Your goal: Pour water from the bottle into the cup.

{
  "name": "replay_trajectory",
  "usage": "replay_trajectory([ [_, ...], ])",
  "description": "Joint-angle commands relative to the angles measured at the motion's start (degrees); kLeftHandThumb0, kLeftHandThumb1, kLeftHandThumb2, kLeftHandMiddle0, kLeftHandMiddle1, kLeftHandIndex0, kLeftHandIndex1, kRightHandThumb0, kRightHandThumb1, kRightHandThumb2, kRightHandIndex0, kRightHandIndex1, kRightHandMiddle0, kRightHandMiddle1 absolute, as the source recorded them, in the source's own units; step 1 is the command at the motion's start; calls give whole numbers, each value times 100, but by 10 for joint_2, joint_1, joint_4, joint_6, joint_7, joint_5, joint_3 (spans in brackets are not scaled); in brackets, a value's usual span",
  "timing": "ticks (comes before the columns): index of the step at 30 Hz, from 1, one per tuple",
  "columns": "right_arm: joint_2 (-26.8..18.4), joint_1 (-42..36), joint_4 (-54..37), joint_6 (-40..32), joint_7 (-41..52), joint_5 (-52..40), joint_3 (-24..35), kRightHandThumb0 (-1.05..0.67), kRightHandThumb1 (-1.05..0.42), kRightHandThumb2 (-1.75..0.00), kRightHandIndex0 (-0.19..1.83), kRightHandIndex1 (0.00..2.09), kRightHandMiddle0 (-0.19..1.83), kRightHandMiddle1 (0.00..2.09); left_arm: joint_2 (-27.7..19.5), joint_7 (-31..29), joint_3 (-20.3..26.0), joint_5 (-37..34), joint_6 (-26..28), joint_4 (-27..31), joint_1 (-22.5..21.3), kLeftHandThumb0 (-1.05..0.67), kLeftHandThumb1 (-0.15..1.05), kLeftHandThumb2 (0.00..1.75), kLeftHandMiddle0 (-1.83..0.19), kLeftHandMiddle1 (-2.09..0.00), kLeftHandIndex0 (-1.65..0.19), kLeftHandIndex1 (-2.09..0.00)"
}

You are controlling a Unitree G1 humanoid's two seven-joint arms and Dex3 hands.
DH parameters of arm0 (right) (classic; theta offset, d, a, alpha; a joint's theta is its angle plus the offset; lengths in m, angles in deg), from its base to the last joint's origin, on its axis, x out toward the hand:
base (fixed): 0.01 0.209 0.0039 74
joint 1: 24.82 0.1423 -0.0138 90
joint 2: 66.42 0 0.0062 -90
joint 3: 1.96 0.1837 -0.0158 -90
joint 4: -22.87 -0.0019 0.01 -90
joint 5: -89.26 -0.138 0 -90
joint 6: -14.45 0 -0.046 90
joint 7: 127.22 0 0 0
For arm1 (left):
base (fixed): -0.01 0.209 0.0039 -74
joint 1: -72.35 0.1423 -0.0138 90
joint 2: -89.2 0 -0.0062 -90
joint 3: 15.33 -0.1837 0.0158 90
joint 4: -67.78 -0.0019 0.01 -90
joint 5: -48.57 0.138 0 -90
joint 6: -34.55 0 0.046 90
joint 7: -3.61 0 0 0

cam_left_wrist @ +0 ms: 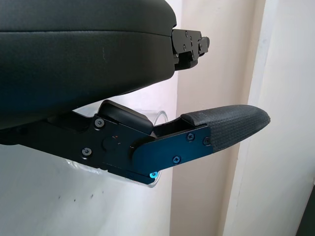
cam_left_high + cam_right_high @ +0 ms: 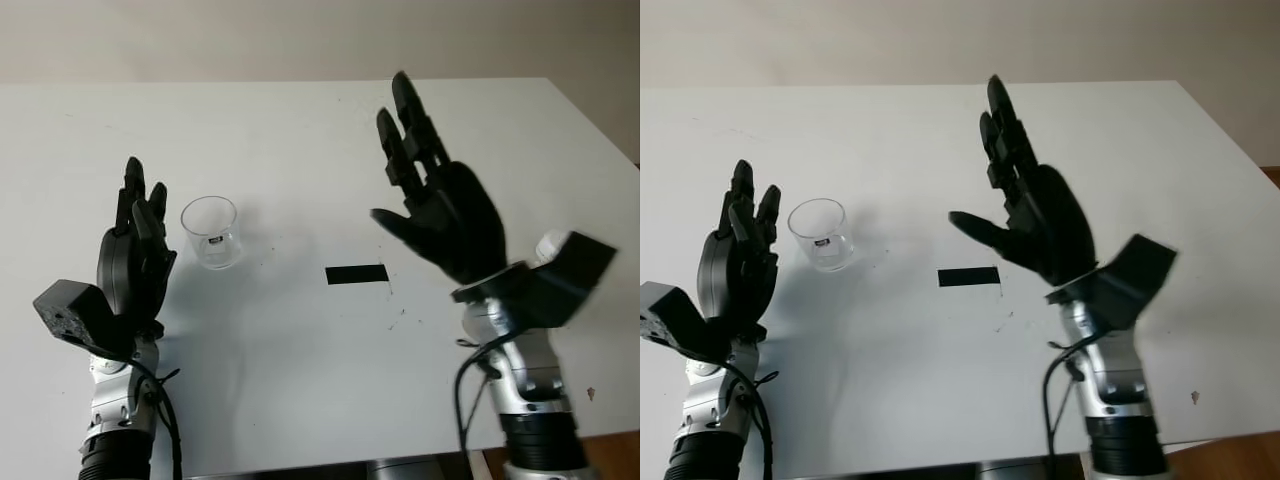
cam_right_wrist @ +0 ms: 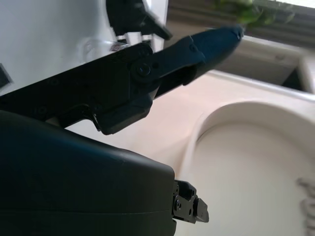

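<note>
A clear glass cup point(image 2: 211, 232) stands upright on the white table point(image 2: 300, 130), left of centre. My left hand point(image 2: 137, 250) is raised just to the left of the cup, open, holding nothing. In the left wrist view the cup point(image 1: 158, 123) peeks out behind the hand's thumb. My right hand point(image 2: 435, 195) is lifted above the table's right half, open and empty, palm turned toward the cup. A small white object point(image 2: 551, 246), perhaps a bottle cap, pokes out behind the right wrist; the rest is hidden.
A black tape strip point(image 2: 356, 274) lies flat on the table between the two hands. The table's right edge point(image 2: 600, 120) runs diagonally close to the right arm. A plain wall point(image 2: 300, 40) rises behind the far edge.
</note>
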Motion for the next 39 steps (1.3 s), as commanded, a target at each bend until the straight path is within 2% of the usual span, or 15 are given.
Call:
replay_trajectory([
  [1,-25,21,-28,-24,17,-30,18,-91,-96,-5,-19,0,-19,0,4,2,-3,3,-6,-4,-11,-88,105,72,19,-44,3,0],
  [5,-53,39,-66,-58,29,-96,61,-93,-96,-5,-19,0,-19,0,7,5,-6,7,-11,-5,-11,-89,105,73,19,-43,6,0],
  [9,-82,51,-57,-34,92,-151,104,-92,-97,-6,-19,0,-19,0,12,8,-5,2,-12,-6,-10,-89,105,72,19,-47,3,0],
  [12,-99,49,-71,-38,104,-190,139,-93,-97,-6,-19,0,-19,0,14,3,-4,0,-21,-13,-12,-89,105,72,19,-50,1,0],
  [14,-92,44,-83,-21,103,-229,173,-87,-99,-6,-19,0,-18,1,14,-3,-5,-1,-30,-19,-15,-91,105,71,19,-45,4,0],
  [16,-83,43,-88,11,99,-240,195,-85,-100,-6,-19,0,-18,2,14,-3,-6,1,-37,-24,-18,-91,105,71,19,-42,5,0],
  [20,-98,33,-104,36,73,-246,239,-78,-103,-7,-16,3,-13,5,17,3,-7,3,-35,-22,-16,-90,105,73,19,-38,6,0],
  [24,-122,18,-100,52,85,-254,280,-72,-104,-8,-19,0,-17,4,21,21,-11,9,-18,0,-8,-89,105,73,19,-29,10,0],
  [29,-138,-33,-77,86,86,-214,315,-78,-105,-11,-19,0,-19,1,18,26,-11,6,2,19,-2,-87,105,74,19,-23,12,0],
  [31,-138,-65,-66,101,75,-166,316,-84,-103,-10,-19,0,-19,1,18,25,-10,4,5,21,-1,-87,105,73,19,-24,11,0],
  [35,-122,-108,-30,142,38,-54,288,-85,-92,-4,-19,0,-19,0,16,23,-7,2,10,21,0,-88,105,72,19,-26,10,0],
  [39,-105,-136,8,149,23,-18,251,-87,-91,-4,-19,0,-19,0,11,18,-5,-3,16,24,2,-87,105,72,19,-28,10,0],
])
